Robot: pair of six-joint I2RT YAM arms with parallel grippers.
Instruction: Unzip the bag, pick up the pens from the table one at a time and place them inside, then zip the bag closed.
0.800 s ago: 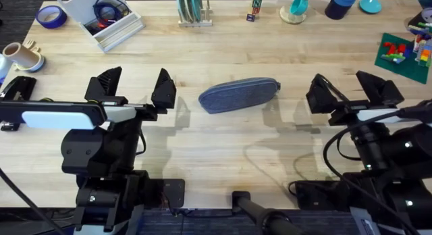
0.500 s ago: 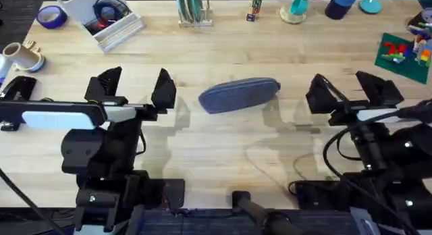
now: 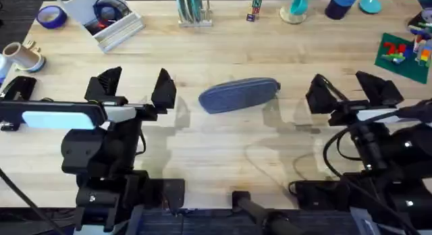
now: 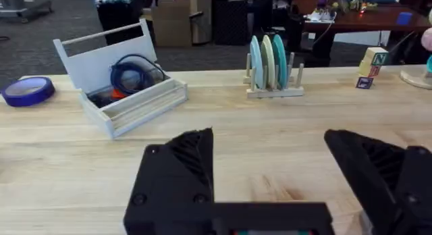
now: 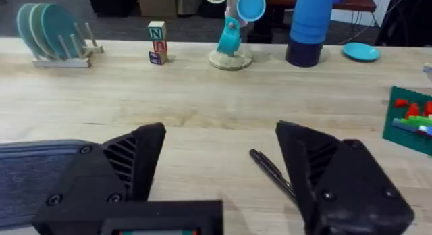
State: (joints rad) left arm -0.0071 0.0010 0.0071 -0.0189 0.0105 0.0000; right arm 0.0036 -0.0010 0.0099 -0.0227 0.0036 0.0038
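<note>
Between both wide-apart claws, left (image 3: pixel 136 88) and right (image 3: pixel 356 87), the bag (image 3: pixel 239 94) lies unmoved.

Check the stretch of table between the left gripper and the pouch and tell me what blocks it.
Nothing visible blocks it. In the overhead view, bare table lies between the open left gripper and the pouch, with no object in that gap.
</note>
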